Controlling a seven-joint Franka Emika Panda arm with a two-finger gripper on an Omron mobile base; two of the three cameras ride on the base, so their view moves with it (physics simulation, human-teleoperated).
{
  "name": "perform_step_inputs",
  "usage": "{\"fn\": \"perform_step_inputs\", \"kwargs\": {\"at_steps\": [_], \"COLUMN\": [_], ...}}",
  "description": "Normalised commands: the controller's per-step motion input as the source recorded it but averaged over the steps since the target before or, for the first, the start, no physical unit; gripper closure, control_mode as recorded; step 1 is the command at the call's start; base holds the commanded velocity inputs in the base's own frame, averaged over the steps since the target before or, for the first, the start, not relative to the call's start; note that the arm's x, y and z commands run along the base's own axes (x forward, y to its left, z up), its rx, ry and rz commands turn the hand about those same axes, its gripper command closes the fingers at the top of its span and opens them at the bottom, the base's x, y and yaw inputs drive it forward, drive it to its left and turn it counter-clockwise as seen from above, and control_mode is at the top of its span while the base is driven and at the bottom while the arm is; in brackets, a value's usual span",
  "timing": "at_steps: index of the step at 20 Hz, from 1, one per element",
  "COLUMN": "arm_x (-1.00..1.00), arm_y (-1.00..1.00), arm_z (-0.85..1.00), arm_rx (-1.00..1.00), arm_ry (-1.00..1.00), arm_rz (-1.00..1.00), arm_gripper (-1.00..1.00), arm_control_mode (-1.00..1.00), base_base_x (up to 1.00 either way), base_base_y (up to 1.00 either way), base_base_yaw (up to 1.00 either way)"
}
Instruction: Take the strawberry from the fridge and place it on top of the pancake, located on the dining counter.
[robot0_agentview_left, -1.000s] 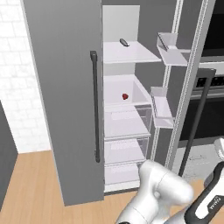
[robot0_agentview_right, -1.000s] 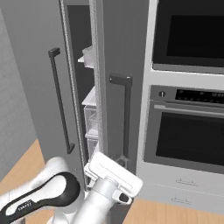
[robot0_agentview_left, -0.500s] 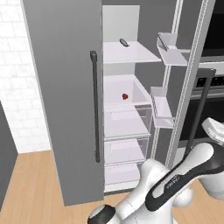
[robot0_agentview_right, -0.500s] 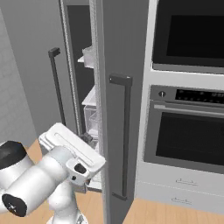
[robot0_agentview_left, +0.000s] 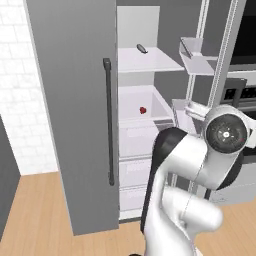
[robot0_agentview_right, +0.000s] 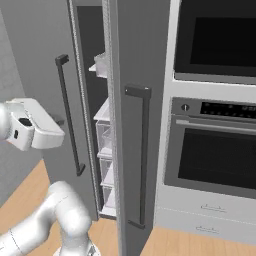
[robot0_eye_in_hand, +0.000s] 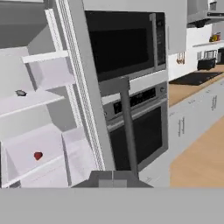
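Kitchen cabinetry surrounds our work zone: the grey fridge (robot0_agentview_left: 75, 115) stands beside a black-fronted built-in oven (robot0_agentview_right: 215, 155), over a wood floor (robot0_agentview_left: 30, 215).

We hold the claw (robot0_eye_in_hand: 113, 174) with its tips pressed together and nothing between them; in the hand view the two dark tips meet at the bottom edge. We judge this closed posture suits transit, since nothing is yet within reach to grasp. In the right base view the white hand (robot0_agentview_right: 32, 131) sits raised in front of the left fridge door, well apart from the shelves.

Moving outward, the hand camera looks across the edge of the open right door, whose dark bar handle (robot0_eye_in_hand: 127, 127) runs down the centre of that view. That door is swung wide, which leaves the interior exposed for access.

Further in, the strawberry (robot0_agentview_left: 143, 110) rests on a white middle shelf (robot0_agentview_left: 150, 100), alone and toward the front; it also appears low left in the hand view. A small dark item (robot0_agentview_left: 141, 48) lies on the shelf above.

We judge the reach into the fridge not yet begun; the claw must spread before approaching the berry.
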Motion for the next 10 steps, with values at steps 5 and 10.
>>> {"fn": "perform_step_inputs", "kwargs": {"at_steps": [5,10], "arm_x": [1.0,0.86], "arm_y": [0.69,0.0], "arm_z": [-0.12,-0.5], "arm_rx": [-0.1,-0.05], "arm_ry": [0.05,-0.06], "arm_rz": [-0.28,-0.09], "arm_gripper": [1.0,1.0], "arm_control_mode": [-1.0,-1.0], "base_base_x": [0.0,0.0], "base_base_y": [0.0,0.0], "base_base_yaw": [0.0,0.0]}}
